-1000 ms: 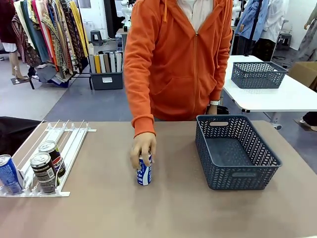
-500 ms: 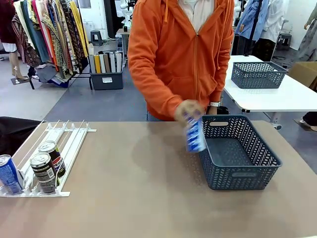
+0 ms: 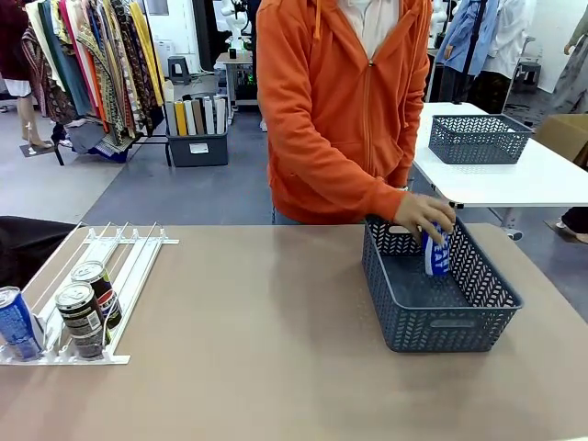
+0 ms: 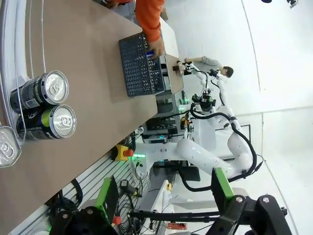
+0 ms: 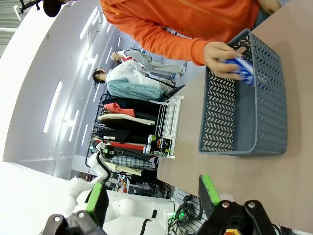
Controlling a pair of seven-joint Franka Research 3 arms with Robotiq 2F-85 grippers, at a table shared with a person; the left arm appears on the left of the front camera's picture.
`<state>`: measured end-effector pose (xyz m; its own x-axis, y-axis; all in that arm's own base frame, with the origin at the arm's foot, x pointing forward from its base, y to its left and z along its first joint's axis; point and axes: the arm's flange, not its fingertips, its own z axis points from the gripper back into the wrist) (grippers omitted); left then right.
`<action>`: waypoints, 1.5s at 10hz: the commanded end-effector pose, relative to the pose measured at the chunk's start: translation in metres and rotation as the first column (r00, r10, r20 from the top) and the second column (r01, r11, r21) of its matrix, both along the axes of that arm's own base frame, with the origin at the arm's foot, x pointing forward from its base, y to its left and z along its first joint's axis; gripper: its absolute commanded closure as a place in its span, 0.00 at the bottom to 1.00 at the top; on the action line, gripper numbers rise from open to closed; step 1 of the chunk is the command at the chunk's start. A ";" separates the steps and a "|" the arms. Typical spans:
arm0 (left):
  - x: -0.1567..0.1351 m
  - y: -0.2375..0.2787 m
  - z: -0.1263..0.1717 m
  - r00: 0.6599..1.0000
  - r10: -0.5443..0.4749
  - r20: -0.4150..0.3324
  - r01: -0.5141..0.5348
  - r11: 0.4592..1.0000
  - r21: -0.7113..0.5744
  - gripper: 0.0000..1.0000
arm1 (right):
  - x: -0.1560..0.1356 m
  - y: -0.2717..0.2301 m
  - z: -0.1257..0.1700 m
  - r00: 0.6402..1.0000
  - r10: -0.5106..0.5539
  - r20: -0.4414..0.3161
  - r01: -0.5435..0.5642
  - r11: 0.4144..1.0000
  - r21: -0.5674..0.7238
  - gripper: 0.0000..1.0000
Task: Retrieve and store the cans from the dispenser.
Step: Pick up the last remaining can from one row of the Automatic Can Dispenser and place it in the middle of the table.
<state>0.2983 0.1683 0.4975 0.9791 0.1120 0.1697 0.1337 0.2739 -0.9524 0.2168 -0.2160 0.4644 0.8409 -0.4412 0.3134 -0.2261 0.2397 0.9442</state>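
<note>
While one can is in hand: blue can (image 3: 437, 254) gripped near its top by a person's hand (image 3: 423, 216), within the basket (image 3: 450, 322) walls; whether set down, cannot tell
Stock in dispenser (image 3: 119, 246): second blue can (image 3: 16, 323) and two dark cans (image 3: 81, 319), upright at the near stops
Handling: likely stiff, smooth, slippery; thin walls may dent
Hold: across mid-body, below the rim
Tools: left tool (image 4: 164, 183) and right tool (image 5: 151, 188) both wide, empty
</note>
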 end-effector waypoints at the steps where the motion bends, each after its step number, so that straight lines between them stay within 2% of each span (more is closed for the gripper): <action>1: -0.002 0.000 0.001 1.000 -0.009 0.025 0.009 1.000 -0.013 0.00 | 0.003 0.000 0.004 0.999 -0.006 0.035 0.006 1.000 0.008 0.00; 3: 0.000 0.001 0.000 1.000 0.001 0.000 -0.001 1.000 0.000 0.00 | 0.003 0.000 0.004 0.999 -0.006 0.035 0.006 1.000 0.008 0.00; 4: 0.006 -0.011 0.006 0.989 0.128 -0.079 -0.109 0.971 0.211 0.00 | 0.003 0.000 0.004 0.999 -0.006 0.035 0.006 1.000 0.008 0.00; 5: 0.010 -0.028 0.017 0.973 0.201 -0.115 -0.128 0.881 0.456 0.00 | 0.003 0.000 0.004 0.999 -0.006 0.035 0.006 1.000 0.008 0.00; 6: 0.017 -0.048 0.026 0.963 0.241 -0.116 -0.094 0.712 0.696 0.00 | 0.003 0.000 0.004 0.999 -0.006 0.035 0.006 1.000 0.008 0.00; 7: 0.024 -0.065 0.027 0.943 0.321 -0.087 -0.078 0.469 0.879 0.00 | 0.003 0.000 0.004 0.999 -0.006 0.035 0.006 1.000 0.008 0.00; 8: 0.030 -0.084 0.025 0.948 0.303 -0.099 -0.013 0.348 0.938 0.00 | 0.003 0.000 0.004 0.999 -0.006 0.035 0.006 1.000 0.008 0.00; 9: 0.036 -0.096 0.020 0.946 0.287 -0.148 0.066 0.274 0.959 0.00 | 0.003 0.000 0.004 0.999 -0.006 0.035 0.006 1.000 0.008 0.00; 10: 0.040 -0.101 0.015 0.932 0.317 -0.175 0.100 0.238 0.966 0.00 | 0.003 0.000 0.004 0.999 -0.006 0.035 0.006 1.000 0.008 0.00; 11: 0.043 -0.106 0.012 0.928 0.323 -0.188 0.111 0.242 0.964 0.00 | 0.003 0.000 0.004 0.999 -0.006 0.035 0.006 1.000 0.008 0.00; 12: 0.048 -0.108 0.014 0.916 0.378 -0.133 0.035 0.257 0.966 0.00 | 0.003 0.000 0.004 0.999 -0.006 0.035 0.006 1.000 0.008 0.00; 13: 0.042 -0.109 0.016 0.945 0.322 -0.059 -0.058 0.342 0.938 0.00 | 0.003 0.000 0.004 0.999 -0.006 0.035 0.006 1.000 0.008 0.00; 15: 0.042 -0.109 0.016 0.945 0.322 -0.059 -0.058 0.342 0.938 0.00 | 0.003 0.000 0.004 0.999 -0.006 0.035 0.006 1.000 0.008 0.00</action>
<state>0.3419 0.0573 0.5101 0.9750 0.2068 0.0807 -0.2045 0.9782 -0.0365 0.2168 -0.2159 0.4645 0.8410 -0.4409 0.3135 -0.2264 0.2393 0.9442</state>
